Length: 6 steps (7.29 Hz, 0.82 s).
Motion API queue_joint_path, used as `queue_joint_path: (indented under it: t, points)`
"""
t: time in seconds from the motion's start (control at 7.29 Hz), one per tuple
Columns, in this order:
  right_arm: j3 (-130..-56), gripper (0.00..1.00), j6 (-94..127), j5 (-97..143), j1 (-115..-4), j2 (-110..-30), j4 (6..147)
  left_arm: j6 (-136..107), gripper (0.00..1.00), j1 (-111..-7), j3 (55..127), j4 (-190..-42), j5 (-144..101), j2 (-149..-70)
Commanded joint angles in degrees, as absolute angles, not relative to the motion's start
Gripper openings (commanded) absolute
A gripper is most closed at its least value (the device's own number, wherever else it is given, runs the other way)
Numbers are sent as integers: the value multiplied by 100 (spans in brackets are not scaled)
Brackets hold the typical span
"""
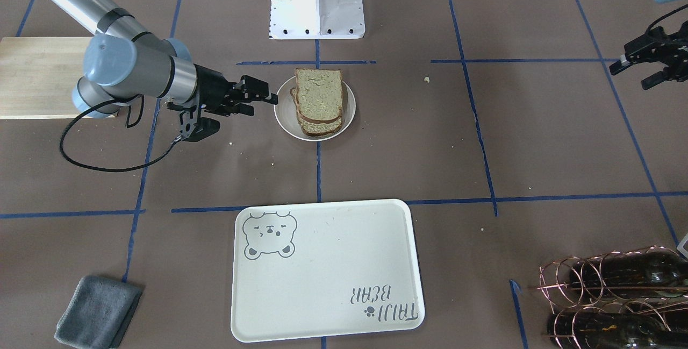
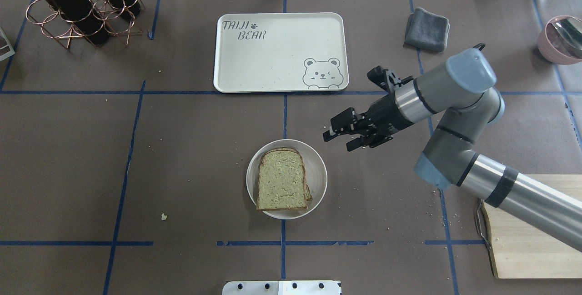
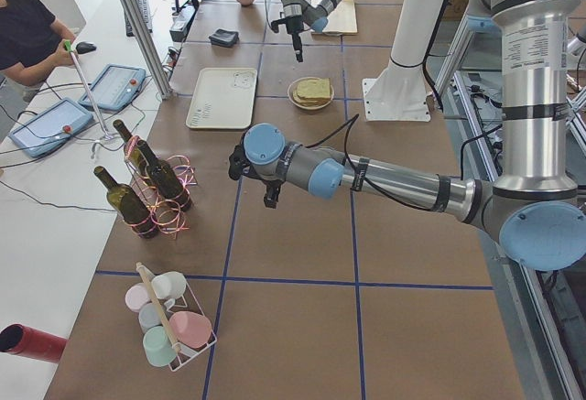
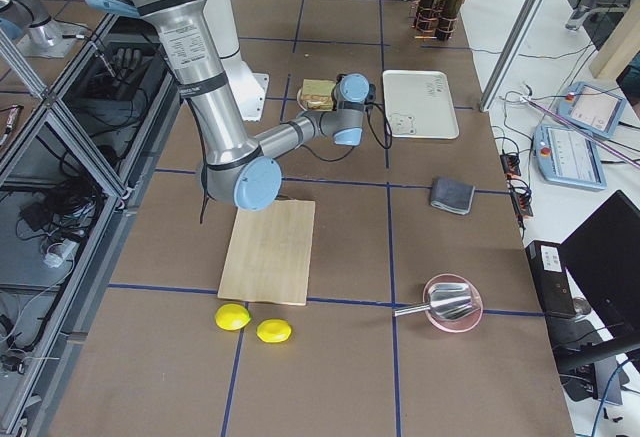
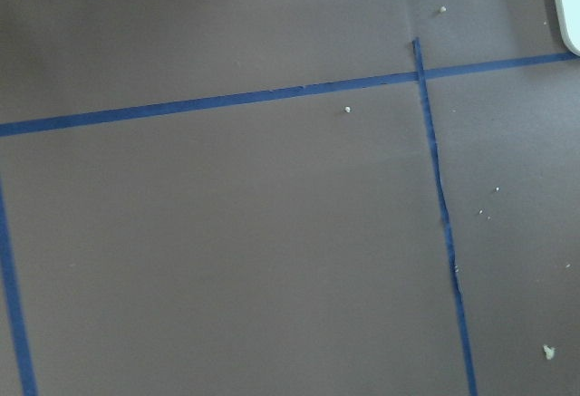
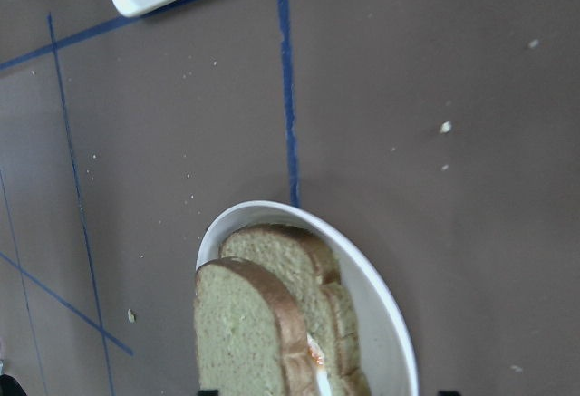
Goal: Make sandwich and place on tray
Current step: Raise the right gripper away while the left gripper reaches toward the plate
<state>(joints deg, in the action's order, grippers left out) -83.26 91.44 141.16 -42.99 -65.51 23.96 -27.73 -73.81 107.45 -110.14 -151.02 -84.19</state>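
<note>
Grey "TAIJI BEAR" lettering and a bear face mark the cream-white rounded-rectangle plastic tray (image 2: 273, 58), which lies well ahead of the right claw (image 2: 337, 142). The sandwich (image 2: 281, 180) is two tan, dark-crusted bread slices with white egg and an orange sliver between them. It sits on a small round white plate (image 2: 318, 167) just beside that claw's spread, empty fingers. The left claw (image 1: 629, 77) hangs far off, fingers parted, holding nothing.

You see the table (image 2: 182, 149) covered with matt brown paper, with blue tape (image 2: 68, 92). The tray (image 2: 273, 58) looks like smooth cream plastic. The bread slices (image 2: 281, 179) are porous and rough, on a glossy white plate (image 2: 319, 174). The grey cloth (image 2: 427, 29) is fluffy, the board (image 2: 532, 240) pale matt wood, the bottles (image 2: 68, 6) glossy dark glass in a shiny copper-coloured wire rack (image 2: 45, 26).
</note>
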Motion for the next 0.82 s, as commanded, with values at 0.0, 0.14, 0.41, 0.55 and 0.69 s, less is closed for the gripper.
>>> queue_joint_path:
  t: [0.0, 0.14, 0.41, 0.55, 0.69]
  points:
    - [-8385, 99, 9141, 14528, -5218, -7055, 2531, -6620, 89, -5537, 10845, -13474, -13945, -8638]
    - [-8385, 100, 9088, 14546, -5490, -7353, 2540, -7862, 88, -4710, 10924, -13482, -13252, -9188]
    - [-8376, 100, 8739, 14537, -5651, -7654, 2540, -8840, 88, -3329, 11056, -13065, -11776, -9623]
    - [-8367, 100, 8249, 14485, -5651, -7916, 2549, -8894, 86, -2974, 11057, -12478, -11290, -10033]
    - [-8367, 100, 7522, 14450, -5660, -8232, 2618, -8990, 82, -2762, 11004, -11558, -10911, -10637]
